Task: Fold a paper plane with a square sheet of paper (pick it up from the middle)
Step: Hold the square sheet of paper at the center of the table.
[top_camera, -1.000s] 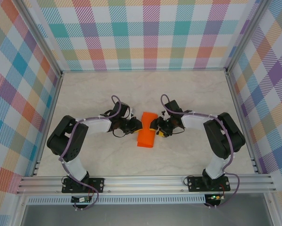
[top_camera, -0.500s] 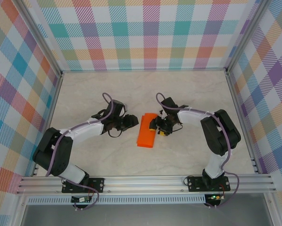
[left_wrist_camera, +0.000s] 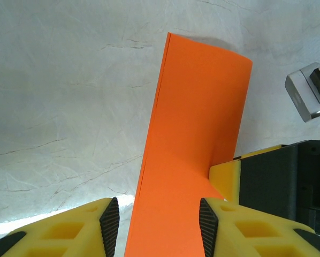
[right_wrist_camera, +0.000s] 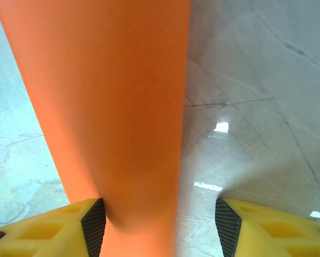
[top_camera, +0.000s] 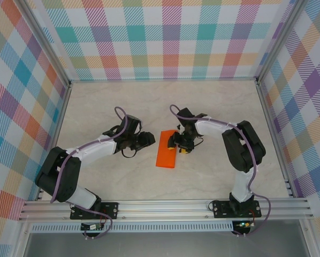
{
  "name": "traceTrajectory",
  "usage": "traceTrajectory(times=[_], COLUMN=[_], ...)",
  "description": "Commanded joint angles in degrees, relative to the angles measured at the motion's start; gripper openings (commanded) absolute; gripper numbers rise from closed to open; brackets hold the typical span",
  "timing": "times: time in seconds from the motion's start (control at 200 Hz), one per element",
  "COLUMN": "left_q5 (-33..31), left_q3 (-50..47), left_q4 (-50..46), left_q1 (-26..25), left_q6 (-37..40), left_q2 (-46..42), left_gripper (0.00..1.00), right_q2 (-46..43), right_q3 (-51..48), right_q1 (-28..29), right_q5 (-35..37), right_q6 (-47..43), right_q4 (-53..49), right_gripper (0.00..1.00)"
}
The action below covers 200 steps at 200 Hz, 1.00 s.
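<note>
The orange sheet of paper (top_camera: 166,150) lies on the marble table, folded into a long narrow rectangle. My left gripper (top_camera: 147,139) sits just left of the paper's far half. Its jaws stand open. In the left wrist view the paper (left_wrist_camera: 195,123) runs along the table between the left gripper's (left_wrist_camera: 155,227) pads without being pinched. My right gripper (top_camera: 176,143) is at the paper's far right edge, open. In the right wrist view the paper (right_wrist_camera: 106,101) lies against the left pad (right_wrist_camera: 93,225) of the right gripper (right_wrist_camera: 160,225), and bare table fills the remaining gap.
A yellow finger of the right gripper (left_wrist_camera: 228,175) shows past the paper in the left wrist view. Metal frame rails (top_camera: 165,208) run along the near edge, and checked walls (top_camera: 165,37) close the other sides. Bare marble (top_camera: 213,107) lies beyond the paper.
My left gripper opened, let go of the paper and drew back to the left. The paper, bowed up between both grippers before, now bulges up only at the right one. My right gripper turned slightly in place at its edge.
</note>
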Motion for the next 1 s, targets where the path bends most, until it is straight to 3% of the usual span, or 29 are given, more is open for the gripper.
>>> traceTrajectory(times=[0.0,0.995], left_q5=[-0.47,-1.42], left_q3=[-0.53,-0.81], left_q4=[-1.25,-2.56], left_q1=[-0.35,-0.19], left_q6=[0.99,1.59], left_q2=[-1.27,-2.52], left_gripper=[0.46,0.45], right_q2=[2.41,7.29], right_q3=[0.55,3.67], right_q1=[0.56,0.91], right_q5=[2.58,6.76], right_q6=[-0.32,1.15], right_q4=[-5.31,-10.35], right_gripper=[0.6,0.61])
